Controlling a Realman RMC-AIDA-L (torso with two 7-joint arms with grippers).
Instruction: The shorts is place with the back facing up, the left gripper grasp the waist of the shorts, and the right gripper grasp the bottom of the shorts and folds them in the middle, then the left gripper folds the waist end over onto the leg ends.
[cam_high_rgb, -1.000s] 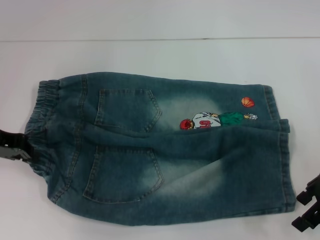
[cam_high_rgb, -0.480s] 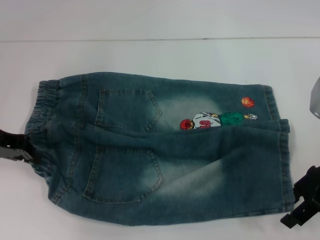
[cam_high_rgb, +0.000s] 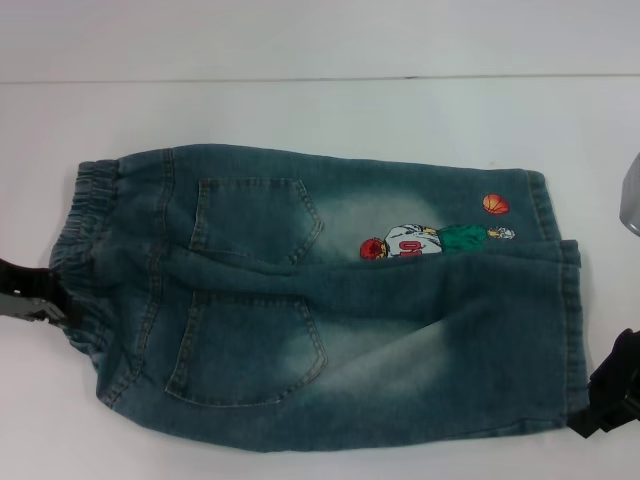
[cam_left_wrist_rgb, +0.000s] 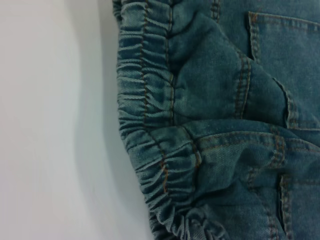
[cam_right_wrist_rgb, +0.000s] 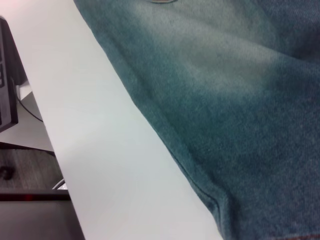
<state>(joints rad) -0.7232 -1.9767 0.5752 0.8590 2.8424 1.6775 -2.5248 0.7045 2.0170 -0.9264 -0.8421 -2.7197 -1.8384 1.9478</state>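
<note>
Blue denim shorts (cam_high_rgb: 320, 300) lie flat on the white table, back pockets up, elastic waist (cam_high_rgb: 85, 230) on the left and leg ends (cam_high_rgb: 572, 330) on the right. An embroidered cartoon patch (cam_high_rgb: 435, 240) shows on the far leg. My left gripper (cam_high_rgb: 28, 295) sits at the waistband's outer edge, level with the near half. The left wrist view shows the gathered waistband (cam_left_wrist_rgb: 150, 115) close up. At the lower right, my right gripper (cam_high_rgb: 610, 395) is against the near leg's hem corner. The right wrist view shows that leg's denim (cam_right_wrist_rgb: 225, 100) and its near edge.
The white table (cam_high_rgb: 320, 110) extends behind and beside the shorts. A grey object (cam_high_rgb: 630, 200) pokes in at the right edge. In the right wrist view the table's near edge (cam_right_wrist_rgb: 60, 160) drops off to the floor, with a dark object (cam_right_wrist_rgb: 7, 80) beside it.
The right gripper has moved down and in toward the near leg's hem corner. The left gripper and the shorts have stayed put.
</note>
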